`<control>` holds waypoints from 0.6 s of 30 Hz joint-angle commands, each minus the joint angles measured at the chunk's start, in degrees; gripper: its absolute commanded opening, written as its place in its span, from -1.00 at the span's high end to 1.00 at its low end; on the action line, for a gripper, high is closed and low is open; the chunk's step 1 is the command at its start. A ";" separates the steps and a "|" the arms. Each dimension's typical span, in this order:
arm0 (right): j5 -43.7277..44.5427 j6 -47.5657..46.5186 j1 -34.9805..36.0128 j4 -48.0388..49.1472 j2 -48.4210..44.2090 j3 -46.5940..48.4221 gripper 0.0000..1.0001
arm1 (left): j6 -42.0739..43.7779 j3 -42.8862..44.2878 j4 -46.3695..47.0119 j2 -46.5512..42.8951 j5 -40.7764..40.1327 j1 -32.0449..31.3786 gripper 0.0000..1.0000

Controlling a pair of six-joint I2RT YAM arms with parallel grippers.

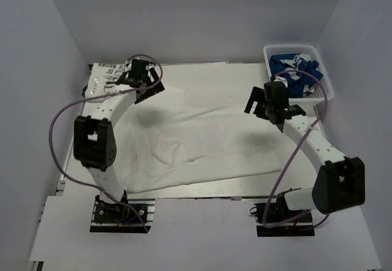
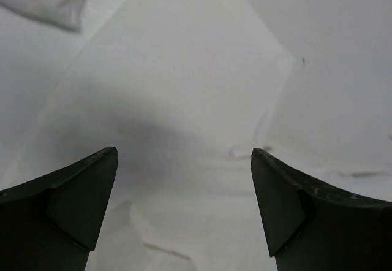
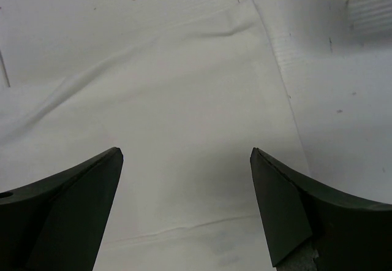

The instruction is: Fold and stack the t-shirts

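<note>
The left fingers (image 2: 79, 203) stand wide apart with nothing between them, hanging over white cloth. The right fingers (image 3: 294, 216) are equally spread and empty, above a hemmed corner of white cloth, with bare surface just to its right.

From the overhead camera I record a large white cloth t-shirt (image 1: 202, 148) spread out and wrinkled across the middle of the flat white worktop (image 1: 233, 75), between the two arms. A second, folded white t-shirt with dark lettering (image 1: 109, 70) lies at the far left corner, beside the left wrist. On it I can read "BROWN"; the other words are too small to make out. A crumpled royal blue t-shirt with white marks (image 1: 298, 68) sits inside a white plastic mesh basket (image 1: 267, 51) at the far right corner.

Plain pale grey walls enclose the worktop on three sides. A purple cable (image 1: 58, 124) loops from each arm down to its black base at the near edge.
</note>
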 commanded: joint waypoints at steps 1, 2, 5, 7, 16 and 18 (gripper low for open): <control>-1.57 -3.05 -0.43 1.23 5.94 6.66 -0.81 | 5.92 11.02 -0.85 8.60 -7.97 0.34 -1.00; -1.39 -2.88 -0.43 0.36 6.83 7.46 -0.81 | 6.89 17.66 -1.64 11.67 -9.99 -0.18 -1.00; -1.30 -3.49 -0.95 0.00 9.92 10.10 -0.81 | 9.53 32.28 -5.50 24.50 -12.21 0.33 -1.00; -0.87 -3.76 -1.04 -0.44 11.66 11.42 -0.81 | 9.54 39.76 -9.37 33.44 -12.21 0.87 -1.00; 1.42 -5.86 -2.27 -4.83 18.79 17.39 -0.81 | 14.46 48.14 0.46 43.78 -15.02 0.87 -1.00; 1.94 -6.30 -2.19 -6.68 20.37 18.54 -0.81 | 14.98 48.14 0.46 45.27 -14.32 0.87 -0.96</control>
